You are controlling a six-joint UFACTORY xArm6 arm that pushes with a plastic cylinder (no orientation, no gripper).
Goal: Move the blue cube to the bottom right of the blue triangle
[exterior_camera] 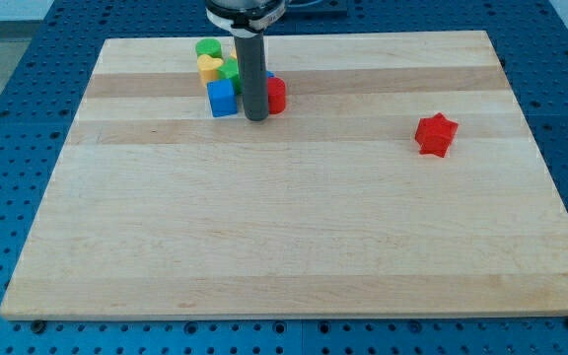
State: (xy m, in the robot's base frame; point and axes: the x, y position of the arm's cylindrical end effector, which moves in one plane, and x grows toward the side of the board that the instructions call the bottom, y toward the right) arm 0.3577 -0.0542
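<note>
The blue cube (222,99) sits near the view's top left of the wooden board (294,227), at the bottom left of a tight cluster of blocks. My rod stands upright with my tip (256,118) just to the right of the blue cube, close to its lower right corner. The rod hides the middle of the cluster. A sliver of blue (269,75) shows behind the rod; I cannot tell if it is the blue triangle.
In the cluster are a green round block (207,47), a yellow heart block (209,66), a green block (230,71) and a red block (276,95) right of the rod. A red star block (436,134) lies alone at the view's right.
</note>
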